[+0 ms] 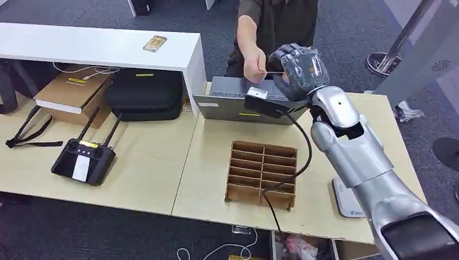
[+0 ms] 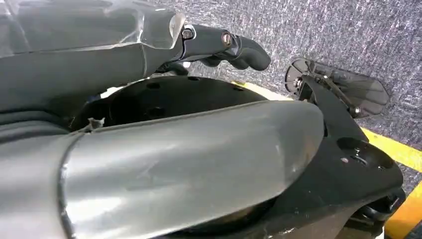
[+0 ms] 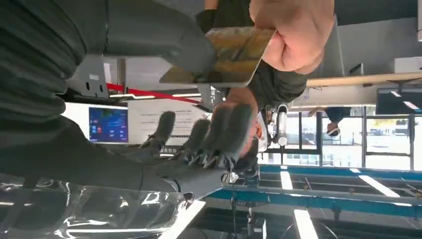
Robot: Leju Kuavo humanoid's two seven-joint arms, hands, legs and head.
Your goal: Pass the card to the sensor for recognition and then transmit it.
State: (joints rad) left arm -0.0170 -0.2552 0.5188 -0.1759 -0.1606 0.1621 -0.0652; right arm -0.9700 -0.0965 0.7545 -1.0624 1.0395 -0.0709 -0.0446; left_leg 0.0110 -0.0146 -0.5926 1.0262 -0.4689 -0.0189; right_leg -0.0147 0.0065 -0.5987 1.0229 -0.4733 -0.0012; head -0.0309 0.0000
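Above, the right hand (image 1: pixel 296 69) was raised over the table (image 1: pixel 162 157), its thumb (image 3: pixel 164 40) touching the card (image 3: pixel 224 55); the other fingers (image 3: pixel 219 129) stood apart from it. A person's hand (image 1: pixel 254 65) pinched the card's far edge. Left hand (image 2: pixel 219 45): fingers open, holding nothing.
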